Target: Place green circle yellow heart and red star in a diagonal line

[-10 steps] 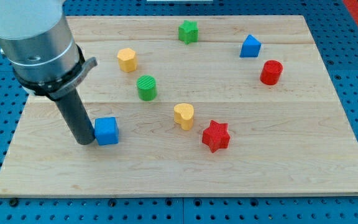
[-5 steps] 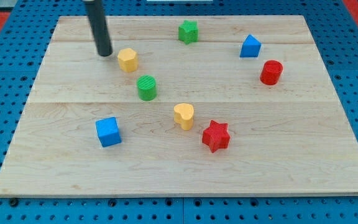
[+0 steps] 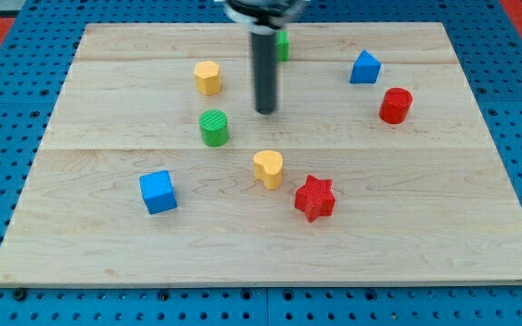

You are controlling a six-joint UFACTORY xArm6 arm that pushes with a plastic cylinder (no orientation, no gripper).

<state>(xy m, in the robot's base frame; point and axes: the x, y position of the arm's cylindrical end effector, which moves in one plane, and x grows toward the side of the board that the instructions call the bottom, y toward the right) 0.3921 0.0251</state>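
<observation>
Green circle left of board centre, standing upright on the wooden board. Yellow heart lower and to the view's right of it, near but apart. Red star just beside the heart, again lower and to the right, a narrow gap between them. Three pieces thus stepping down from upper left to lower right.

Camera view, tool: my tip down on the board, above and to the right of the green circle, clear of it, touching no block. Plain rod, no jaws, so nothing held and nothing to open or close. Rod rising to the view's top edge, covering most of a green block behind it; shape of that block not readable.

Elsewhere on the board: yellow block, faceted, upper left of the tip, apart from it. Blue cube at lower left, well apart from the rest. Blue block upper right, pointed on top. Red cylinder just below and right of it. No containers in sight; every piece sitting loose on the board surface.
</observation>
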